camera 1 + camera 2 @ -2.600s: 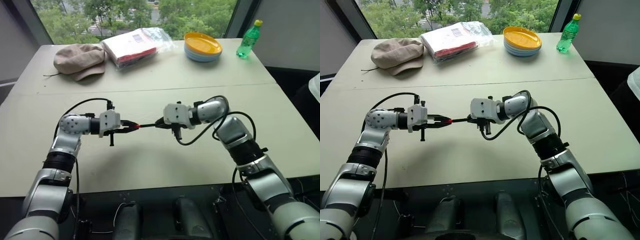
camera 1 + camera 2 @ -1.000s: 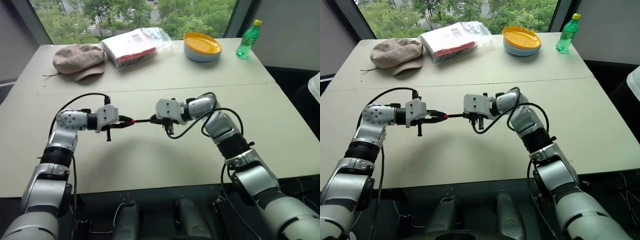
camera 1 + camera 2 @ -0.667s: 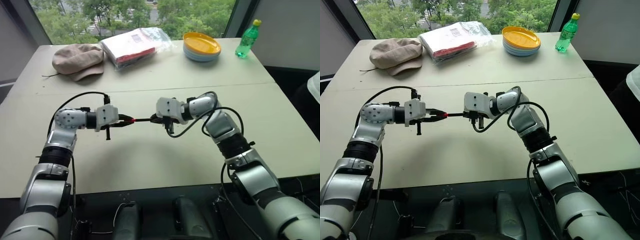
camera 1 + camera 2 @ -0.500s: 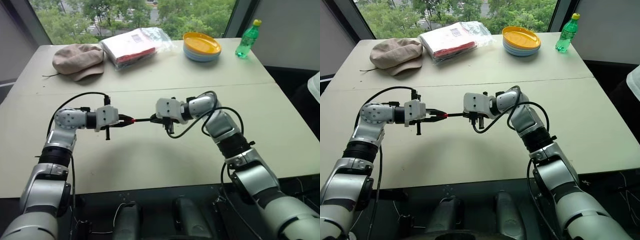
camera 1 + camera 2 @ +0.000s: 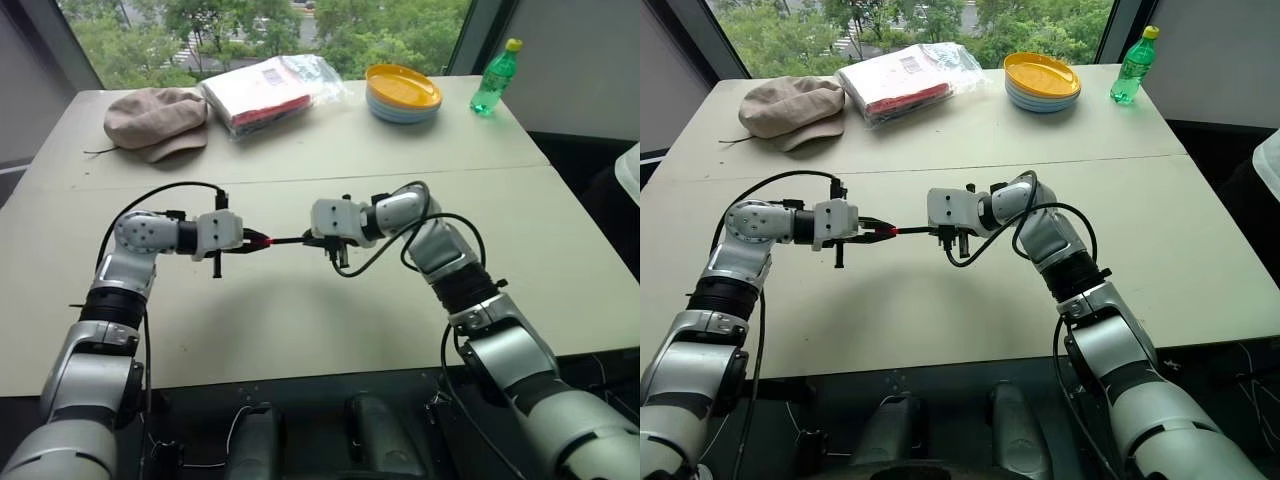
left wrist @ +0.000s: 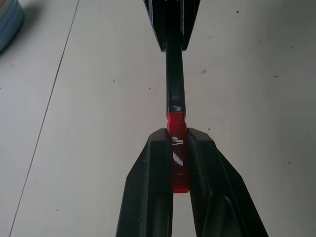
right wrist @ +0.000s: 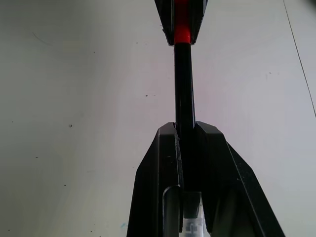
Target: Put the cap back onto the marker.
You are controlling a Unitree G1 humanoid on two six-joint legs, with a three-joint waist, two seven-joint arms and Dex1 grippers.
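Left wrist view showed the left pincer (image 6: 178,148) clenched on the small bright red plastic cap (image 6: 177,148), whose open end poked just past the fingertips and met the thin black plastic marker (image 6: 174,79) end-on. Straight ahead of that pincer, the right pincer (image 7: 185,131) was clenched on the marker's barrel, holding it roughly level above the pale grey desk (image 5: 300,320), both pincers facing each other tip to tip. The cap looked started on the marker's end but probably not seated, since a short red collar showed between cap and barrel. To finish well, both pincers should keep the two parts on one straight line and press them together along it, without rolling either wrist, until the cap stops. Any sideways lean would likely jam the cap or pop it from the grip.
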